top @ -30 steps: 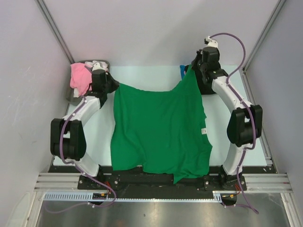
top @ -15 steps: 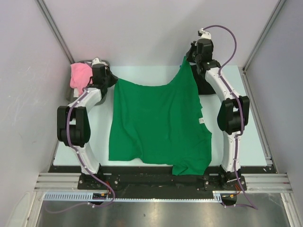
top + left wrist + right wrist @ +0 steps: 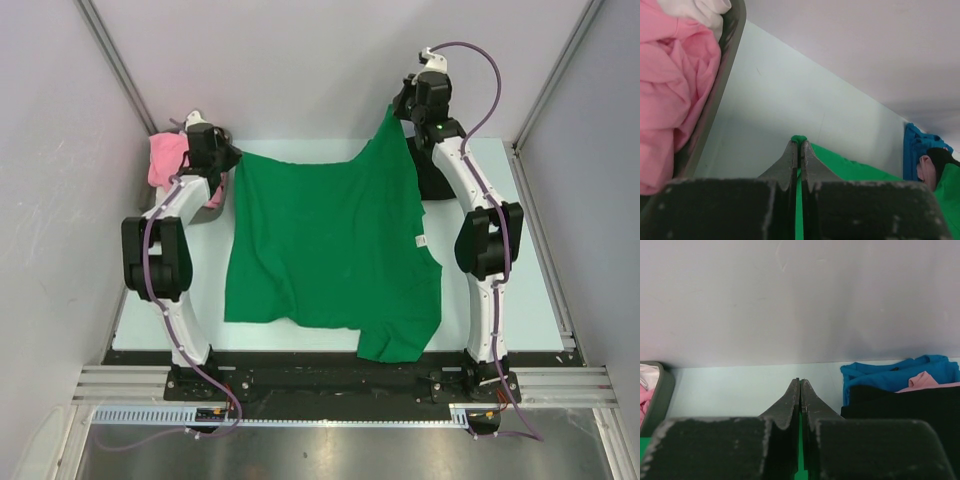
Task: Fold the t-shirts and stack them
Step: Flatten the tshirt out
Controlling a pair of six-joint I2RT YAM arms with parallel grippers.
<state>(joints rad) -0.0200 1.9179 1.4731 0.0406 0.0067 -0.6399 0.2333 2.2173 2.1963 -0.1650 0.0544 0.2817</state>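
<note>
Top external view: the green t-shirt [image 3: 330,250] is spread wide between the two arms. Its near part lies on the table [image 3: 540,280] and its two far corners are held up. It starts just beside the dark grey tray [image 3: 715,95] and runs away from it across the middle of the table.

The left claw [image 3: 232,158] is the one next to the tray. It is clenched on the shirt corner nearest the tray. In the left wrist view its fingers [image 3: 790,160] are pressed together, with a thin strip of green cloth caught between them and a small nub showing past the tips.

The right claw [image 3: 395,110] is well apart from the tray and is raised higher than the left one. It is clamped on the opposite corner, so the cloth climbs to a peak there. The right wrist view shows its fingers closed on a sliver of green.

A small white label [image 3: 421,241] shows on the shirt edge farthest from the tray.

A pink t-shirt [image 3: 165,160] is bunched inside the tray and spills over its rim. A white t-shirt [image 3: 695,7] lies beside the pink one in the tray.

Across the table from the tray, beyond the right claw, a blue t-shirt [image 3: 890,375] lies at the back with a black t-shirt [image 3: 900,405] in front of it. A bit of pink cloth [image 3: 922,380] peeks out between them.
</note>
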